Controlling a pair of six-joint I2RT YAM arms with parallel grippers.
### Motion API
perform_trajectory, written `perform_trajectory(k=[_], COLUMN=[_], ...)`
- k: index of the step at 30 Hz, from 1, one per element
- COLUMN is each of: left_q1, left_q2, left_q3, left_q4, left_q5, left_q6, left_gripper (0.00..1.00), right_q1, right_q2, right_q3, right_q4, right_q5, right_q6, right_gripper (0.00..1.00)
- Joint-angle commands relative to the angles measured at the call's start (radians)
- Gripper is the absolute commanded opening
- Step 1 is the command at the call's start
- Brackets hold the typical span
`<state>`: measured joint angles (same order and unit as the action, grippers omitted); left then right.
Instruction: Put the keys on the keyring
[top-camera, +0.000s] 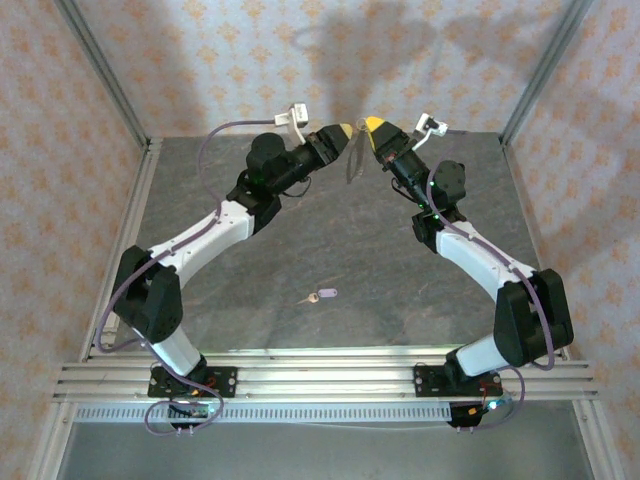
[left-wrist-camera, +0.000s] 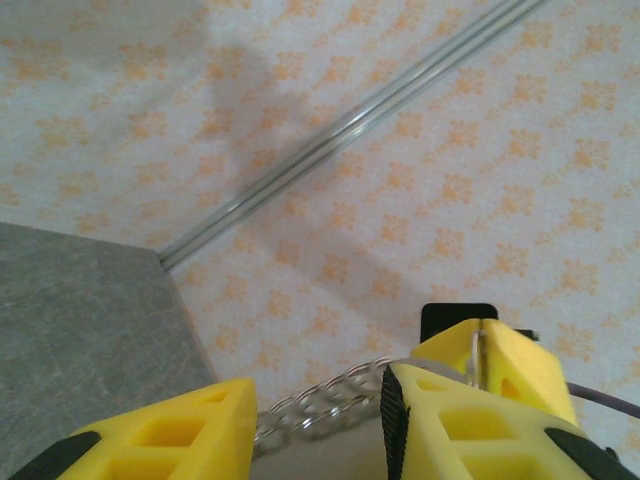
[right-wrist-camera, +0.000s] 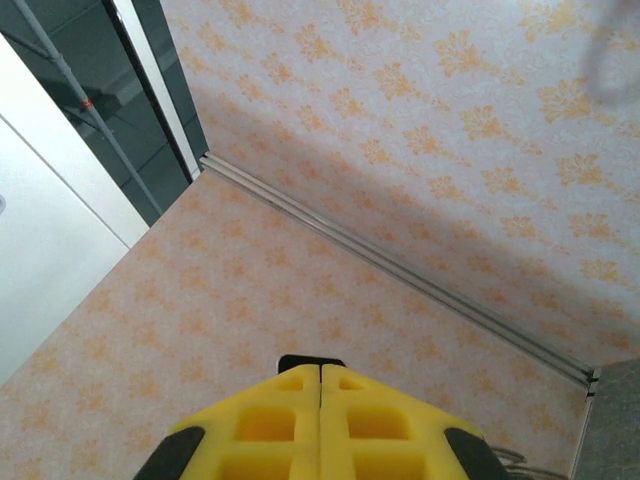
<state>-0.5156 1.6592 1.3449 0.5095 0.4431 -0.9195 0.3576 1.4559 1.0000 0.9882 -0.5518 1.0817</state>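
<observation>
Both arms reach up at the back of the table, tips nearly meeting. The thin keyring (top-camera: 351, 163) hangs between them. In the left wrist view its fringed, chain-like edge (left-wrist-camera: 325, 405) spans the gap of my left gripper (left-wrist-camera: 320, 388) and touches both yellow fingers. Just behind, my right gripper's fingers (left-wrist-camera: 520, 365) pinch the ring's thin wire. My right gripper (right-wrist-camera: 321, 370) has its jaws pressed together. From above, the left gripper (top-camera: 347, 131) and right gripper (top-camera: 371, 125) sit side by side. The tiny lilac-headed key (top-camera: 322, 295) lies on the table, far below both grippers.
The grey table (top-camera: 330, 230) is boxed in by patterned walls with metal corner posts (top-camera: 110, 85). An aluminium rail (top-camera: 320, 375) carrying the arm bases runs along the near edge.
</observation>
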Motion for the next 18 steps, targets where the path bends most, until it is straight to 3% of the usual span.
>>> perform_trajectory(k=[1,18], left_q1=[-0.006,-0.007], left_q2=[-0.053,-0.008], left_q3=[-0.021,0.017], left_q4=[0.092,0.198], left_q5=[-0.059,0.008], left_q6=[-0.003,-0.048], left_gripper=[0.39,0.40], right_q1=[0.004,0.009], right_q2=[-0.003,0.013], right_q3=[-0.004,0.002], right_q4=[0.064,0.072], right_q5=[0.007,-0.007], right_q6=[0.006,0.017], right_gripper=[0.00,0.00])
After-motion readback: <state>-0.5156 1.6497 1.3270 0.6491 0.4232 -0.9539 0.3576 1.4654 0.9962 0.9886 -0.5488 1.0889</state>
